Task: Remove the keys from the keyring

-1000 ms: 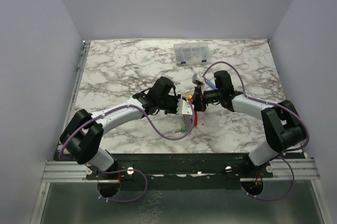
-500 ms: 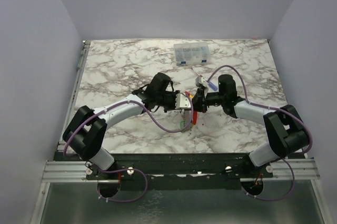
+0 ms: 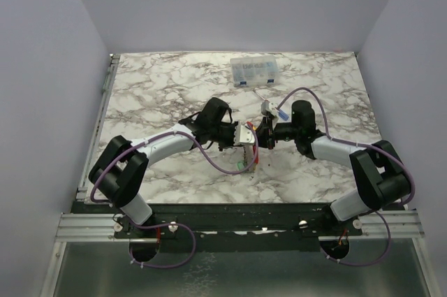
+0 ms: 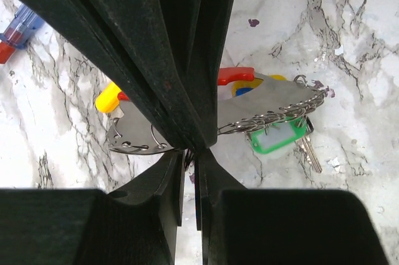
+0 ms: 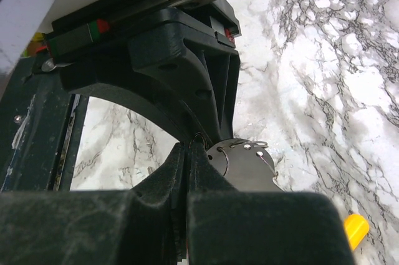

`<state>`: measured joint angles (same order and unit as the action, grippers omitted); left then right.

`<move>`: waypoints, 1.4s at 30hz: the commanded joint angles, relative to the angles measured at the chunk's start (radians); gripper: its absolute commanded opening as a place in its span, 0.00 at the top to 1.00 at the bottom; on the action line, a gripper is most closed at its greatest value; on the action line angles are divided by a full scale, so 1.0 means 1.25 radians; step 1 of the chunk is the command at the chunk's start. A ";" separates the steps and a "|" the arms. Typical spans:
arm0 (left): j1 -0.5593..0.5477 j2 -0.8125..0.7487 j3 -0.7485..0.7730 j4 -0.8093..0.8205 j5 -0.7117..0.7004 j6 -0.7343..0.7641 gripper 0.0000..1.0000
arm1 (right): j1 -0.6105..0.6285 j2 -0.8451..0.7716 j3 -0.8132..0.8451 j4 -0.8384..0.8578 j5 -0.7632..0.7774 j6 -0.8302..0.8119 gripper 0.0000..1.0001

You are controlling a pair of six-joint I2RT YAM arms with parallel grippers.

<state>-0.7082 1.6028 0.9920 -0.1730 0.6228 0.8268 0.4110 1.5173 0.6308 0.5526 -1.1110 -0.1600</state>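
Keyring (image 3: 246, 135): above mid-desk (image 3: 160, 87), held between your left pincer (image 3: 236, 135) and right pincer (image 3: 264, 133), both clenched on it. Keys (image 4: 277, 140): hanging from it. Close by: yellow screwdriver (image 4: 107, 98), blue-red screwdriver (image 3: 277, 110). Farther back: clear box (image 3: 255, 71).

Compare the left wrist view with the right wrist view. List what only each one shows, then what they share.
Left wrist only: a green-tagged key hanging from the keyring, a tool's red part behind the ring, and a blue-and-red screwdriver at the frame's edge.
Right wrist only: the left gripper seen from outside, its black-and-white body filling the upper frame.
Both: the keyring's silvery plate, a yellow piece and the marble table.
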 commanded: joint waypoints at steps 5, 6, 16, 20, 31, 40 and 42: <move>0.035 -0.015 -0.042 0.004 -0.006 0.003 0.87 | 0.001 -0.053 -0.032 0.043 0.025 0.002 0.99; 0.039 -0.014 -0.044 0.003 -0.007 0.000 0.87 | 0.001 -0.055 -0.034 0.042 0.027 0.002 0.99; 0.066 -0.042 -0.055 -0.018 -0.042 -0.018 0.87 | -0.020 -0.073 -0.023 -0.069 0.077 -0.019 0.99; 0.055 -0.038 -0.050 -0.020 -0.067 -0.047 0.65 | -0.045 -0.089 -0.020 -0.128 0.097 -0.017 0.99; -0.028 0.074 0.005 0.014 -0.190 -0.097 0.48 | -0.092 -0.141 -0.027 -0.241 0.146 0.011 0.99; -0.041 0.164 0.069 0.048 -0.227 -0.128 0.48 | -0.104 -0.175 -0.045 -0.295 0.166 0.019 0.99; -0.039 0.169 0.075 0.055 -0.231 -0.147 0.48 | -0.105 -0.181 -0.050 -0.297 0.166 0.023 0.99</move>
<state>-0.7551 1.7927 1.0454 -0.1410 0.3725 0.6975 0.2867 1.3216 0.5858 0.2226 -0.9272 -0.1467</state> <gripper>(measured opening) 0.520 0.022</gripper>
